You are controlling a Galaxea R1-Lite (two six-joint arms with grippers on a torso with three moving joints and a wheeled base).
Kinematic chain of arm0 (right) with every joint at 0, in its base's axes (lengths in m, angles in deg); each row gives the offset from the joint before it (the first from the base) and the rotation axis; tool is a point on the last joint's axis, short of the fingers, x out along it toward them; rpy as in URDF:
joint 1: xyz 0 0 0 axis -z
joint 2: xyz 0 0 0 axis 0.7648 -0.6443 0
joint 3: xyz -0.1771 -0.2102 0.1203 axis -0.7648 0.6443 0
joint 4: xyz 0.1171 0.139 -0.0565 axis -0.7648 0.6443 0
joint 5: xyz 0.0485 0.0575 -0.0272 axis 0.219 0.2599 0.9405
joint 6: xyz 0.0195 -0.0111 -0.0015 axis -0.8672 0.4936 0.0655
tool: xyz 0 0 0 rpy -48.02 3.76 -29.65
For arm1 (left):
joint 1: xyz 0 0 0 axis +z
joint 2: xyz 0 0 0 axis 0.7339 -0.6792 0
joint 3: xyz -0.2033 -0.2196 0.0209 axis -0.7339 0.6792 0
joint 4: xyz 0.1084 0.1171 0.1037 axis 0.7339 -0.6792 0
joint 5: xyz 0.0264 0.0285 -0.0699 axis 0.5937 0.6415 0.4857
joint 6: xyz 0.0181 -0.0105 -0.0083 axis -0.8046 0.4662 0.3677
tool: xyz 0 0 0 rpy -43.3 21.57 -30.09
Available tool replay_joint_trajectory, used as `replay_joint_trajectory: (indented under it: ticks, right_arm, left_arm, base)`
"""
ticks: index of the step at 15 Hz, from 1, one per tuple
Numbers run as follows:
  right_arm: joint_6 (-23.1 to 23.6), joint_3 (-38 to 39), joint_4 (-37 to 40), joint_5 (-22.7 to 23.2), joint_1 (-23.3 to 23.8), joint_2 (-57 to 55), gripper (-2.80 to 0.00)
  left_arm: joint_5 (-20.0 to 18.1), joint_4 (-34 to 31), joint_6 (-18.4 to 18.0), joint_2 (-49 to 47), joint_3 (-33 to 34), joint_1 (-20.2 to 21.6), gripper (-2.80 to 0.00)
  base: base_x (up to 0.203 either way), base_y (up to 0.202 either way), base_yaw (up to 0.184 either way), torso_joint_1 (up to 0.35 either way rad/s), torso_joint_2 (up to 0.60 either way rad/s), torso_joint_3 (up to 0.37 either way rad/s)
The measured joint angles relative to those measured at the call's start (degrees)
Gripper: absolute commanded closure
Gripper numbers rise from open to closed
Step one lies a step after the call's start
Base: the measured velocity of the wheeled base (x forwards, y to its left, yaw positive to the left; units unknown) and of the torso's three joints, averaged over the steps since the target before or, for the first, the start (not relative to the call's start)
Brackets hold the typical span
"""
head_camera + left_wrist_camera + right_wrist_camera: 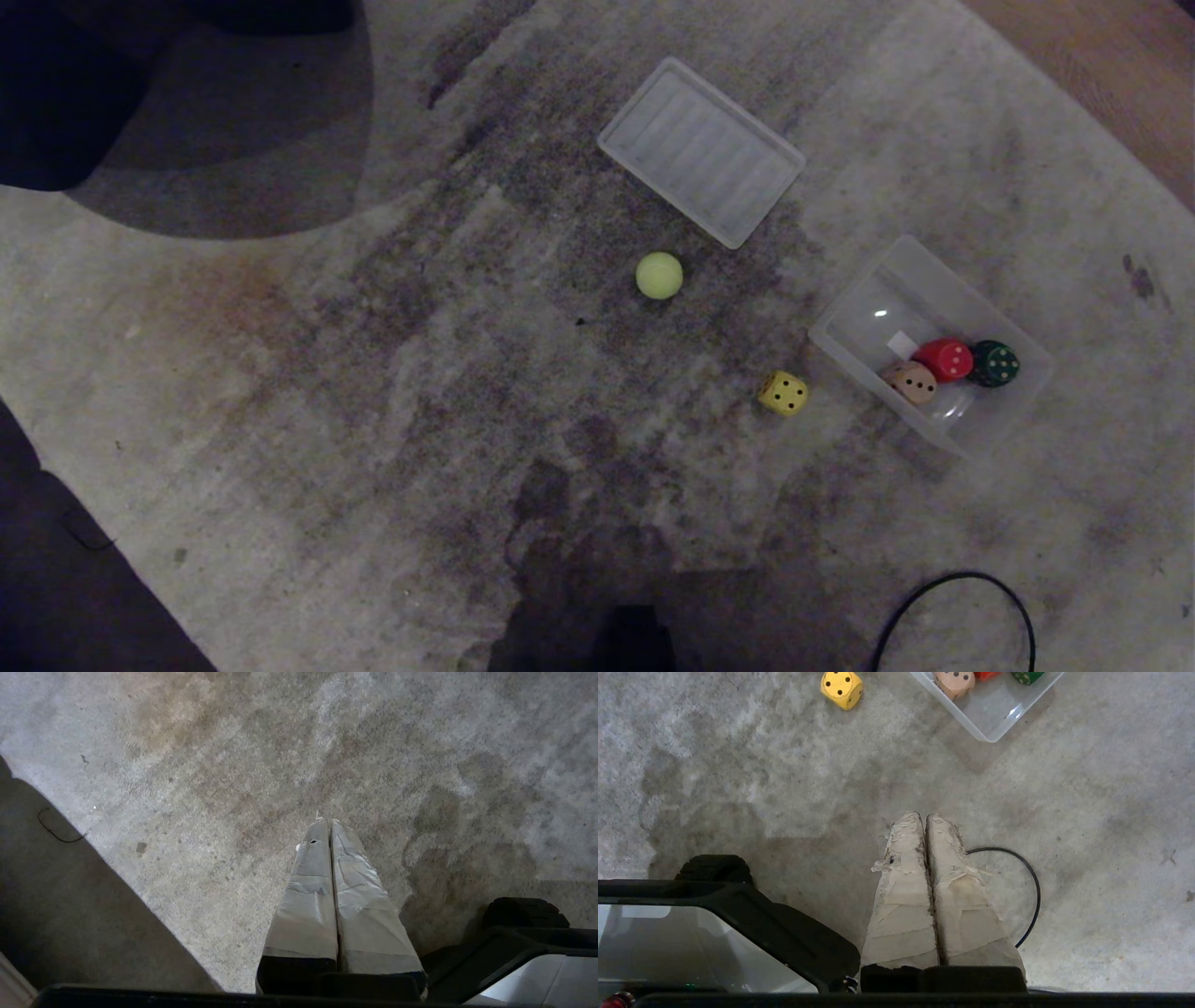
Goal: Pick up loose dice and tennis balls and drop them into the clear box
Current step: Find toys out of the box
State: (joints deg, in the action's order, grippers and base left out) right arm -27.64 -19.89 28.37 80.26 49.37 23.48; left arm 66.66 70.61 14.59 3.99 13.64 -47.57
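Three rounded dice, peach [910, 381], red [944, 358] and dark green [993, 363], already sit in the clear plastic box [896, 289] on the rug's right side. The yellow pipped die [783, 393] just beside it and one fuzzy yellow-green tennis ball [659, 275] mid-rug remain loose. Left gripper [327, 823] and right gripper [923, 817], both taped, hang pressed together and empty

Inside the clear box [896, 280] lie a peach die [912, 381], a red die [944, 359] and a dark green die [993, 363], all with pips. Just beside the box, a yellow die [783, 393] shows dark pips. Farther from it lies a plain yellow-green tennis ball [659, 275]. The rug [327, 392] is pale grey, mottled with dark patches.

No readable text or labels anywhere (only pips on the dice [783, 392])
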Motion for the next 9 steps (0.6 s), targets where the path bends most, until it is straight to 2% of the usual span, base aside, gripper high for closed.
replay_joint_trajectory:
  ticks: [3, 7, 9]
  right_arm:
    - [0.0, 0.0, 0.0, 0.0, -0.06, 0.0, 0.0]
    - [-0.01, 0.0, 0.0, 0.0, -0.04, 0.0, 0.0]
    - [-0.01, 0.0, 0.0, 0.02, -0.01, 0.02, 0.0]
  left_arm:
    - [-0.01, -0.02, -0.04, 0.0, 0.0, 0.0, 0.0]
    - [-0.01, -0.02, -0.01, 0.0, -0.02, 0.0, 0.0]
    - [0.2, -0.07, 0.13, 0.0, 0.0, 0.0, 0.0]
  base:
    - [0.0, 0.0, 0.0, 0.0, 0.0, -0.013]
    - [-0.151, 0.0, -0.001, 0.003, 0.0, -0.002]
    - [-0.059, 0.0, -0.002, 0.002, 0.0, 0.001]
